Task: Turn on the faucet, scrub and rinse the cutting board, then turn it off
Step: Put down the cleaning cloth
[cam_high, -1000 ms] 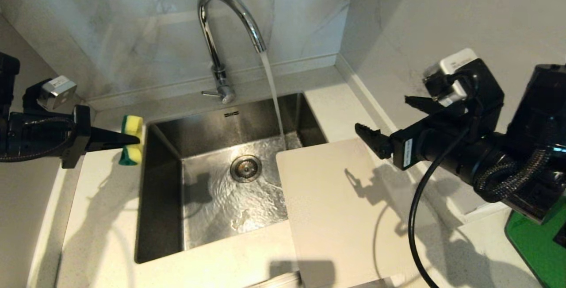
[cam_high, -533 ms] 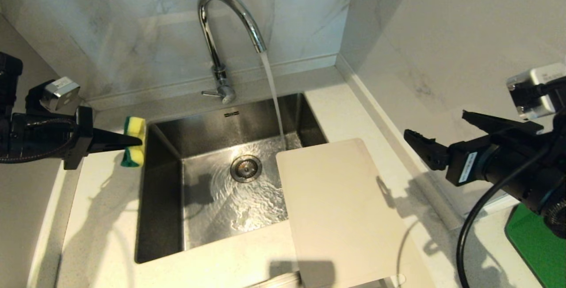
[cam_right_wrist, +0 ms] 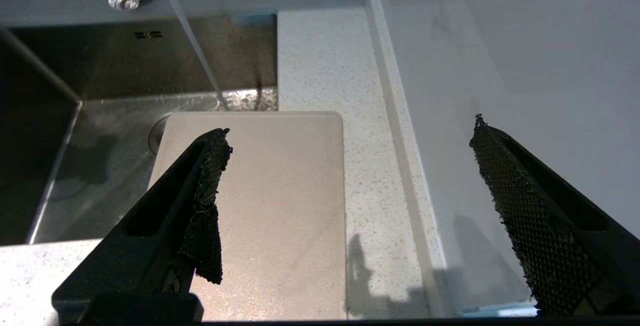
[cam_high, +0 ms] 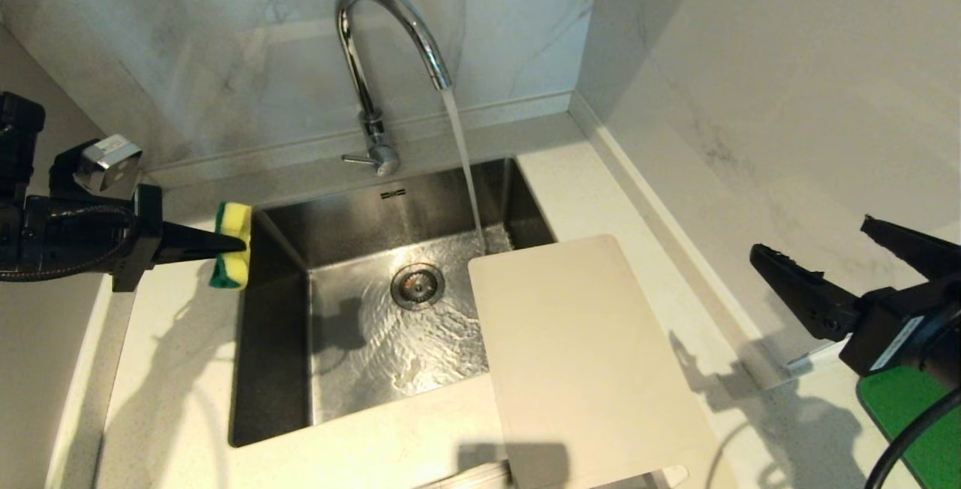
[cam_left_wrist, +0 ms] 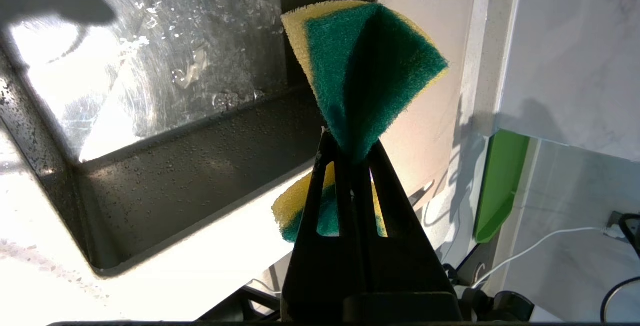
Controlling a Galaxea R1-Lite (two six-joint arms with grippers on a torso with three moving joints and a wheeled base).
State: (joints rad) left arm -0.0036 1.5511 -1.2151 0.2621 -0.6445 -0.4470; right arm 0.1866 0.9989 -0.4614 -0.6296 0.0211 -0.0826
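The cutting board [cam_high: 582, 357] lay flat on the counter [cam_high: 173, 369] at the right side of the sink [cam_high: 274, 339]. Its far left corner hung over the basin, just beside the place where the water stream [cam_high: 462, 158] from the faucet [cam_high: 375, 61] fell. The long axis of the board ran from the far side toward the robot, leaning a little to the right at the near end. The slot handle was not visible, so I cannot tell which short edge carries it.

The right pincer [cam_high: 856, 264] hovered to the right of the board, apart from it, with its jaws spread wide and nothing between them. The board lay to its left and below it. This pincer was clearly the nearer one.

The left pincer [cam_high: 236, 245] was on the other side of the sink, over its left rim. It was closed tight on a yellow and green sponge [cam_high: 231, 245], squeezed in its middle. To reach the board, the sponge would have to cross the whole basin toward the right.
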